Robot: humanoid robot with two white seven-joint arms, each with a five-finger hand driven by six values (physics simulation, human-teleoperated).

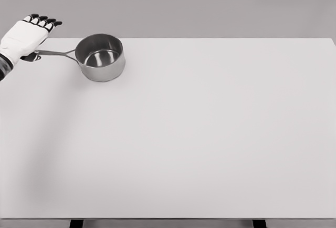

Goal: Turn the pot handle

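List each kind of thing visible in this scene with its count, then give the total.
Steel pot: 1
White table: 1
Robot left hand: 1
Total: 3

A bare simulated test bench, no real room here.
We're looking at a plain white rectangular tabletop [199, 144] against a flat grey backdrop [210, 2], soft, faintly shadowed rendering, and one small shiny steel saucepan [100, 57] as the only kitchen hint.
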